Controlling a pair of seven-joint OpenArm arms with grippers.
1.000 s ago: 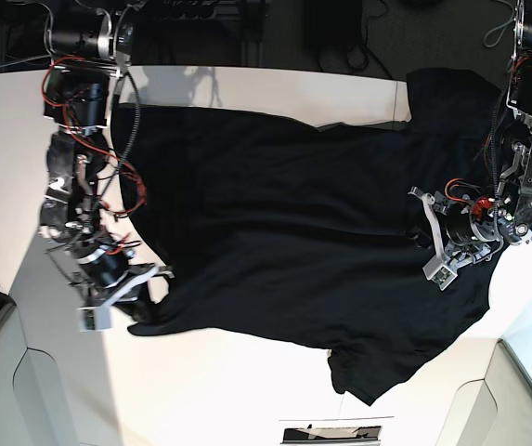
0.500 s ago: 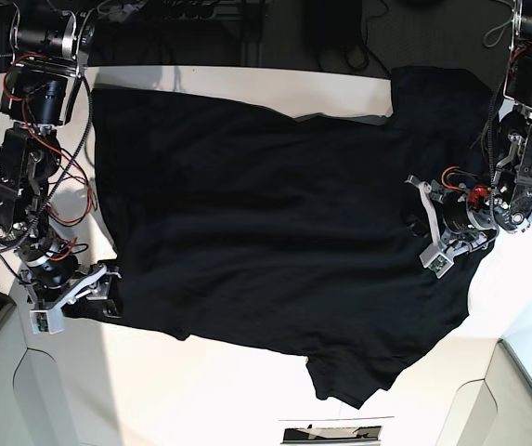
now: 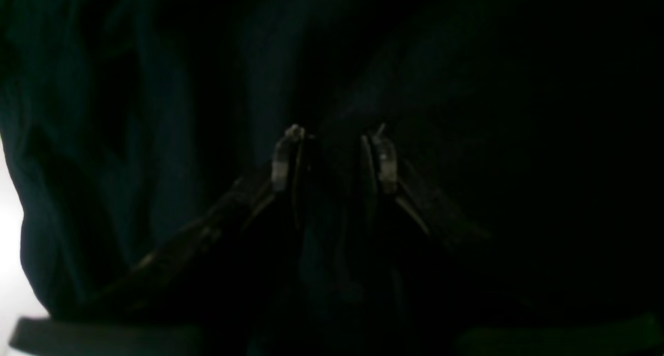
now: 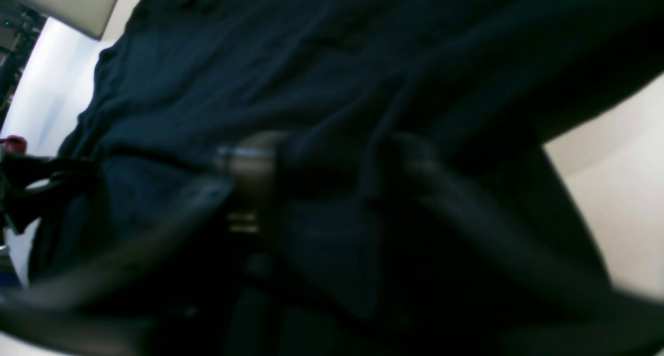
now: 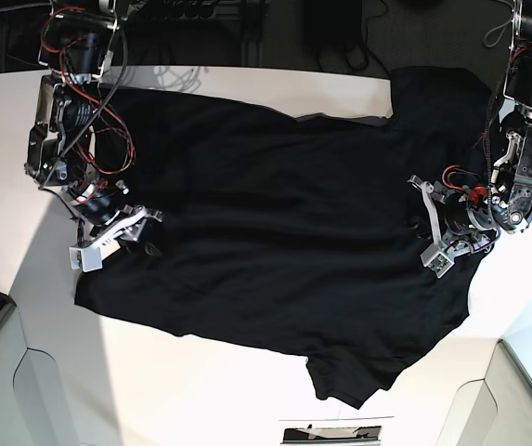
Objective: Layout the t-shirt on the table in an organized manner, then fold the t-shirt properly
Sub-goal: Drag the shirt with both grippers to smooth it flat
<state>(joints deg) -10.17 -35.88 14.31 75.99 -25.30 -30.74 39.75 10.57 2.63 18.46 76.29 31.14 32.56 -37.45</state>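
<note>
You're hovering over the t-shirt (image 5: 275, 232) with the left claw (image 5: 430, 237), half-open, fabric lying below its jaws. Right claw (image 5: 108, 237) is working the hem at the other end; grip unclear, too blurred.

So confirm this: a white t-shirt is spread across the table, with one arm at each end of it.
Wrong colour. The t-shirt is black, not white; the base view shows it. It is the table that is white. The rest holds: the shirt is spread across the table with one arm at each end.
</note>
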